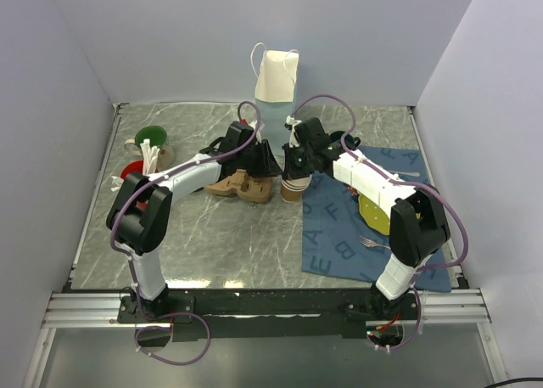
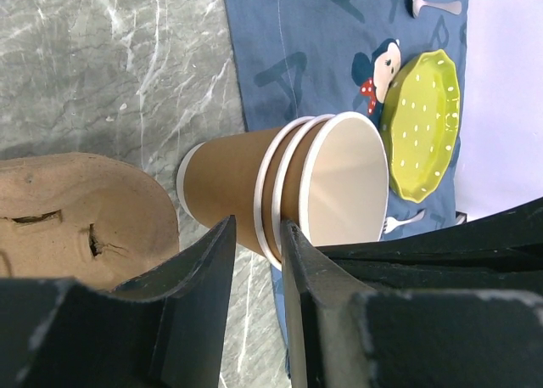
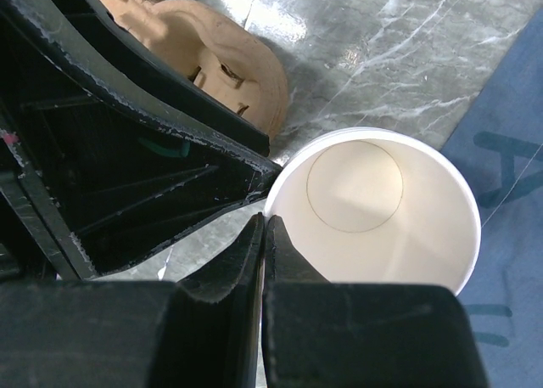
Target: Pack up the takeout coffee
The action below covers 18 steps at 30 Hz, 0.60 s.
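Observation:
A stack of three nested tan kraft cups stands at the blue mat's left edge, cream-white inside, with no lid on it. No black lid is in view. My right gripper is shut on the top cup's rim, one finger inside and one outside. It reaches the stack from above in the top view. My left gripper is open, its jaws straddling the rims of the lower cups from the side; the right finger touches a rim. It sits left of the stack in the top view.
A brown pulp cup carrier lies just left of the stack. A white paper bag stands at the back. The blue mat holds a yellow-green plate and a fork. A green mug and a red cup stand far left.

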Each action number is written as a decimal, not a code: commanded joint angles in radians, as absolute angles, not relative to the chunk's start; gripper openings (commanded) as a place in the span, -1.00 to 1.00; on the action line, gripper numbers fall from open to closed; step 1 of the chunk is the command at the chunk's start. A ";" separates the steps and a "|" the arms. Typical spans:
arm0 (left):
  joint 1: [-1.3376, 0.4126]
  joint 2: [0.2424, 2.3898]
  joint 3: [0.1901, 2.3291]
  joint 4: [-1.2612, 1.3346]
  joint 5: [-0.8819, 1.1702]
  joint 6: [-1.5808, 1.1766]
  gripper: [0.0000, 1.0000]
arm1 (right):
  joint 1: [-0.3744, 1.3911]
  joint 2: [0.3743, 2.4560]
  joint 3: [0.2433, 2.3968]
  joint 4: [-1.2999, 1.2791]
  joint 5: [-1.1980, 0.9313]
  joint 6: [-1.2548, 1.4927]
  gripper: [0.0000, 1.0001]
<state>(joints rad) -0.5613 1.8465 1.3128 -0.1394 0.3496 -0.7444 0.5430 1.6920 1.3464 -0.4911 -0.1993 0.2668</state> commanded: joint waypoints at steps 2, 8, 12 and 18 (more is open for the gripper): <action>-0.581 1.865 1.319 -0.212 0.310 -0.710 -0.33 | 0.541 1.678 1.391 -0.403 -0.213 0.258 -1.00; -0.581 1.868 1.319 -0.218 0.302 -0.706 -0.33 | 0.541 1.681 1.405 -0.407 -0.207 0.258 -1.00; -0.581 1.871 1.322 -0.224 0.296 -0.704 -0.33 | 0.541 1.677 1.402 -0.403 -0.199 0.258 -1.00; -0.584 1.875 1.325 -0.225 0.291 -0.706 -0.35 | 0.541 1.667 1.404 -0.399 -0.190 0.252 -1.00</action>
